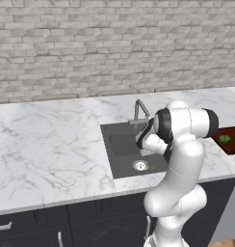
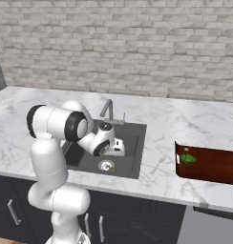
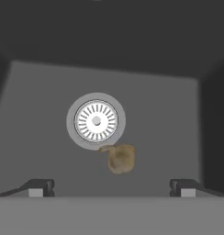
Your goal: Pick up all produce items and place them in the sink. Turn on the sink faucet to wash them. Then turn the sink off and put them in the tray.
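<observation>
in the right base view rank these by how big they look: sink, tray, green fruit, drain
1. sink, though the arm hides part of it
2. tray, cut off by the picture's edge and nearer the camera, so this order is unsure
3. drain
4. green fruit, looking close in size to the drain

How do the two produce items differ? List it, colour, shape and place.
Colour: the green fruit is shiny green; the tan piece is dull tan-brown.
Shape: the green fruit is a longish oval; the tan piece is lumpy.
Place: the green fruit lies in the tray; the tan piece lies on the sink floor beside the drain.
Both are small.
</observation>
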### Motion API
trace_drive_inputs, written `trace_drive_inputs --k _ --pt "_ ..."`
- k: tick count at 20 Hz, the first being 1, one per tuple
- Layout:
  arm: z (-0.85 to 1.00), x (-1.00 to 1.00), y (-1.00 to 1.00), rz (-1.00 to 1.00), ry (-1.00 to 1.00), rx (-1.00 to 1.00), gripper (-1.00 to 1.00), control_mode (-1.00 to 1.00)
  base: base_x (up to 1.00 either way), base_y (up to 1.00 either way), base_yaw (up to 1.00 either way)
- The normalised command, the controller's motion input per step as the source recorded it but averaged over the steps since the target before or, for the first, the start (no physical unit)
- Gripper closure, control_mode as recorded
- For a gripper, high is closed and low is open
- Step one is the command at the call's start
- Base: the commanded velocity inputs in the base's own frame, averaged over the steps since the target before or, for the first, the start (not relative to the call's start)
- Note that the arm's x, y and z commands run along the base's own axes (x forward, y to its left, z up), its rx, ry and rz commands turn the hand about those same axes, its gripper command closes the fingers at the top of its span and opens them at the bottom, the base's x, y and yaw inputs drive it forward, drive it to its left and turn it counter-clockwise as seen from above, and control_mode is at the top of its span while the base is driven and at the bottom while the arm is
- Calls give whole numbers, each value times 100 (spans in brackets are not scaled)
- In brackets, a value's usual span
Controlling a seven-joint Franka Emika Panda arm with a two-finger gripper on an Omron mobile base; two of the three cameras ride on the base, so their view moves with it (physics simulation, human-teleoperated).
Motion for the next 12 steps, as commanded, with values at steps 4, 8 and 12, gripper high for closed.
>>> trace_drive_inputs --k 4,8,12 --pt "-15 5 1 1 0 0 -100 -100 0 0 0" --pt "-4 2 1 0 0 0 -100 -100 0 0 0" --pt "0 0 0 0 0 0 -100 -100 0 0 0"
